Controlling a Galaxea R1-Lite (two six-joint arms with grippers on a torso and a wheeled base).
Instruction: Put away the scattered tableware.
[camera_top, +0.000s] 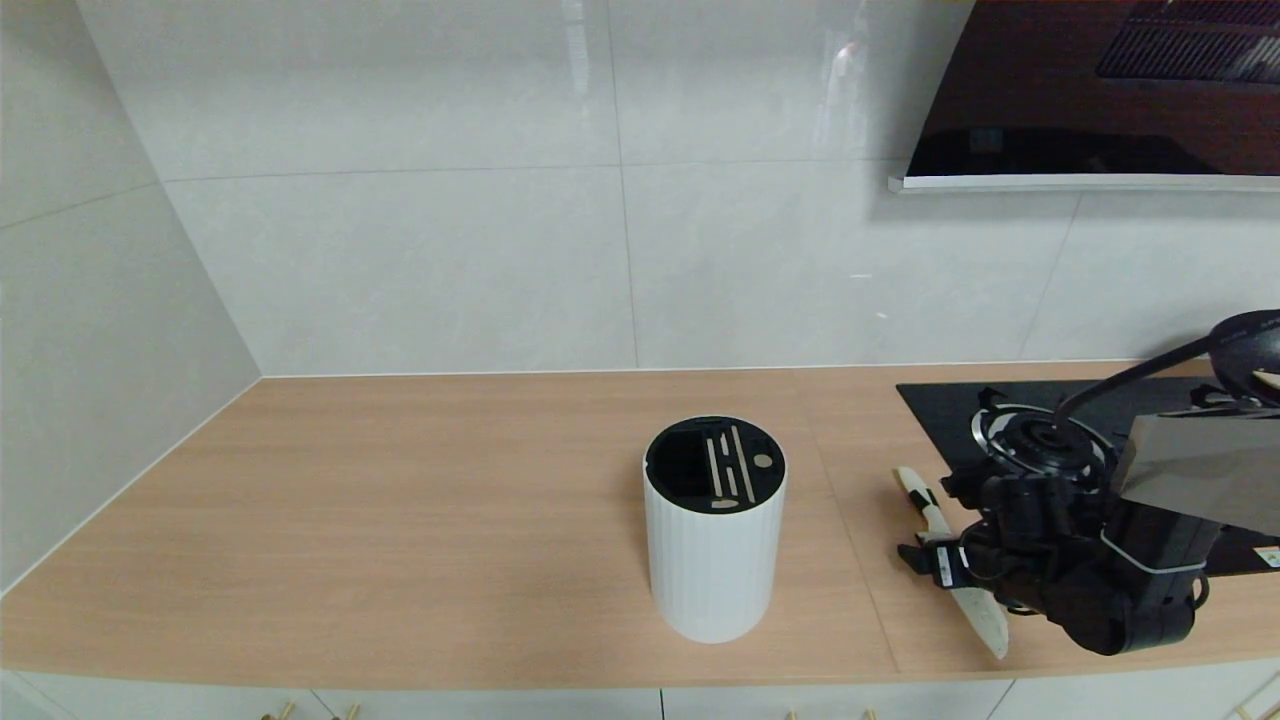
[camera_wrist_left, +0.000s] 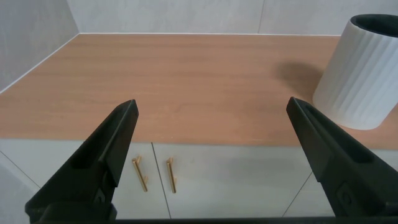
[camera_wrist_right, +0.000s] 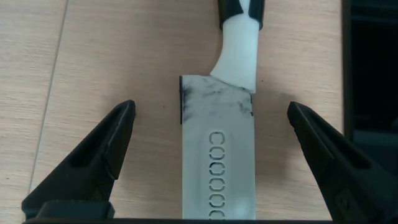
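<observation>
Head cam sits up high, looking forward and down over the whole counter (camera_top: 400, 520). Left wrist cam hangs low off the counter's front edge, sharing the white holder (camera_wrist_left: 364, 74) with it. Right wrist cam stares straight down, very close on the knife (camera_wrist_right: 217, 162).

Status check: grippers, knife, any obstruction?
Right gripper open, centred over knife blade, not gripping. Left gripper open at counter edge near holder. Knife flat on counter, hob edge close beside it.
</observation>
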